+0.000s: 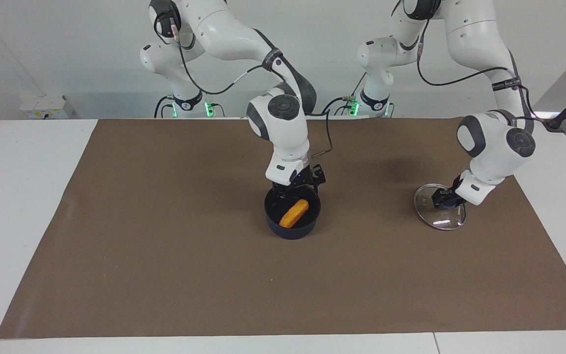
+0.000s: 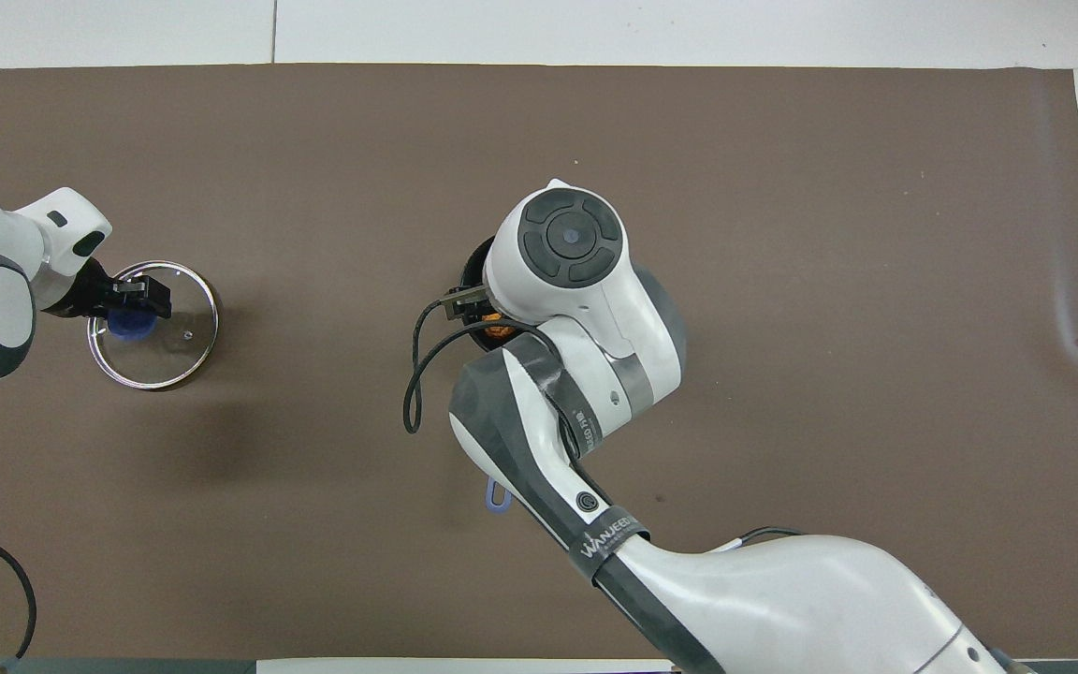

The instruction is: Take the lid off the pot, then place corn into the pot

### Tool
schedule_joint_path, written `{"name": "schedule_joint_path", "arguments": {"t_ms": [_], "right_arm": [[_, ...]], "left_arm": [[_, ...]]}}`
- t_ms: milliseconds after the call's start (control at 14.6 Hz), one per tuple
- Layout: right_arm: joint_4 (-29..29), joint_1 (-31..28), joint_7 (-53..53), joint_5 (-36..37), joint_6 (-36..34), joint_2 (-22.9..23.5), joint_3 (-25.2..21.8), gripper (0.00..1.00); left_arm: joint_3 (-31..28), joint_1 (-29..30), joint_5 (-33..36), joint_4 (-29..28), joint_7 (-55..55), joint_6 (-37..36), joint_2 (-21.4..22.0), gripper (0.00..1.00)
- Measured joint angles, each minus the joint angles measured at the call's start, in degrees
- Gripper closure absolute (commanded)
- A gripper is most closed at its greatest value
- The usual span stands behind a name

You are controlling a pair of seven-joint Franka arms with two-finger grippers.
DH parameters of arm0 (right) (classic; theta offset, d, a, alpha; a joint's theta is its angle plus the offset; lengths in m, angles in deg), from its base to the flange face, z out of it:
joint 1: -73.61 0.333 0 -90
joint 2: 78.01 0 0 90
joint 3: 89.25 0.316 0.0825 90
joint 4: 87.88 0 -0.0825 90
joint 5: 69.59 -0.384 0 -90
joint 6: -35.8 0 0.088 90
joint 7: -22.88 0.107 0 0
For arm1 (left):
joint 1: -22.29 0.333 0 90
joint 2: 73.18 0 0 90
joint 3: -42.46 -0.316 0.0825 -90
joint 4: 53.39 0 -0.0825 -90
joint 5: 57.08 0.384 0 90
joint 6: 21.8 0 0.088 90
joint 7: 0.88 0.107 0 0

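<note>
R gripper point(image 1: 297, 189) over small dark navy pot point(image 1: 292, 225), frame centre in facing view; fingers spread apart, holding nothing. Orange-yellow bumpy corn cob point(image 1: 294, 213) lies slanted inside pot. Pot's blue handle end point(image 2: 498, 499) shows in overhead view. L gripper point(image 1: 444, 200) at frame right, opening around blue knob of round clear glass lid point(image 1: 438, 214) w/ metal rim, down on brown table mat point(image 1: 165, 246).

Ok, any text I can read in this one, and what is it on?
"WANJEED": on the forearm strap of the right arm, overhead view; the last letters curve away and are uncertain.
Too small to read: print on the same arm's upper strap, and on the left arm's strap in the facing view.
</note>
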Motion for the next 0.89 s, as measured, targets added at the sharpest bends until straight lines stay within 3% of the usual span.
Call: {"name": "schedule_joint_path", "arguments": {"t_ms": [275,550,893], "right_arm": [[0.9,-7.9,-0.7,3.8,-13.2,-6.9,-1.6,0.0],[0.6,-19.0,-6.4,4.7,-27.0,-14.5,-1.8,0.0],[-3.0,-28.8,-13.4,5.9,-30.6,-21.4,-2.7,0.0]], "left_arm": [[0.0,0.0,0.0,0.8,0.0,-0.1,1.6,0.0],[0.8,-0.5,0.0,7.4,0.0,-4.9,3.7,0.0],[1.2,-3.8,0.0,13.5,-1.9,-14.4,8.4,0.0]]}}
